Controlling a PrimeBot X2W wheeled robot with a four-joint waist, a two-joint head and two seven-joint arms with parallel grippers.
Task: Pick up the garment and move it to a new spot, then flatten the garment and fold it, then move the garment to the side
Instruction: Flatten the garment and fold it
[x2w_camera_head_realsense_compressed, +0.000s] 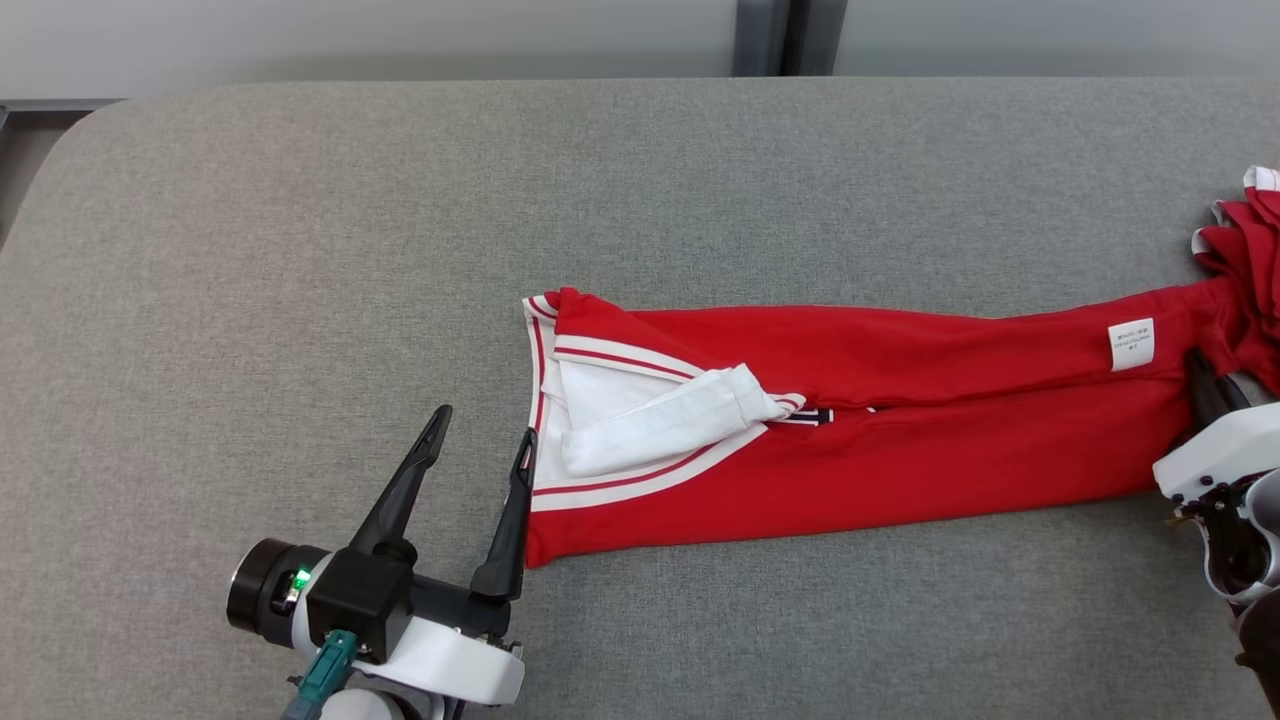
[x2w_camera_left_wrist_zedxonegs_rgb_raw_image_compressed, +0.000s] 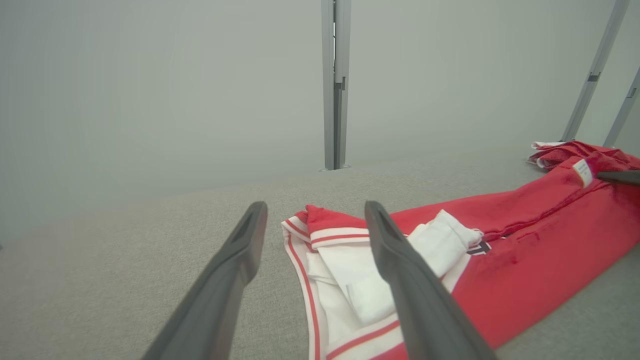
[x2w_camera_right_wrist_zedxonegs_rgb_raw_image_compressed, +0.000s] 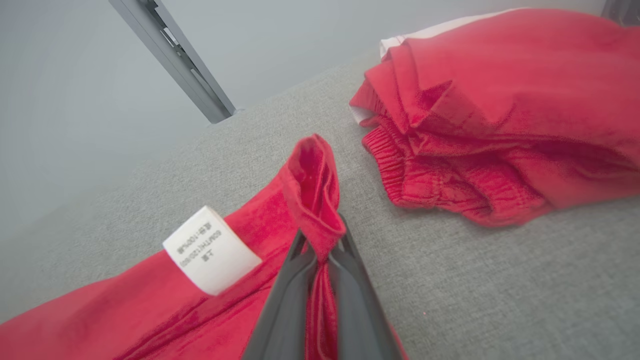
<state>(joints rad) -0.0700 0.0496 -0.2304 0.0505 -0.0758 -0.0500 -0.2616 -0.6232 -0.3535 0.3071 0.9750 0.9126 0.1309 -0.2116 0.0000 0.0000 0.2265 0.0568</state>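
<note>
On grey table (x2w_camera_head_realsense_compressed: 300, 250) well short of pale wall (x2w_camera_head_realsense_compressed: 400, 35), garment (x2w_camera_head_realsense_compressed: 900, 440) lies, left hand (x2w_camera_head_realsense_compressed: 485, 423) agape, right hand (x2w_camera_right_wrist_zedxonegs_rgb_raw_image_compressed: 321, 235) pinching it.

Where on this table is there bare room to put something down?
Bare: the left end of the table beyond the left gripper, and the far strip behind the red garment. Crowded: the right edge, where the right gripper pinches it beside bunched red cloth.
</note>
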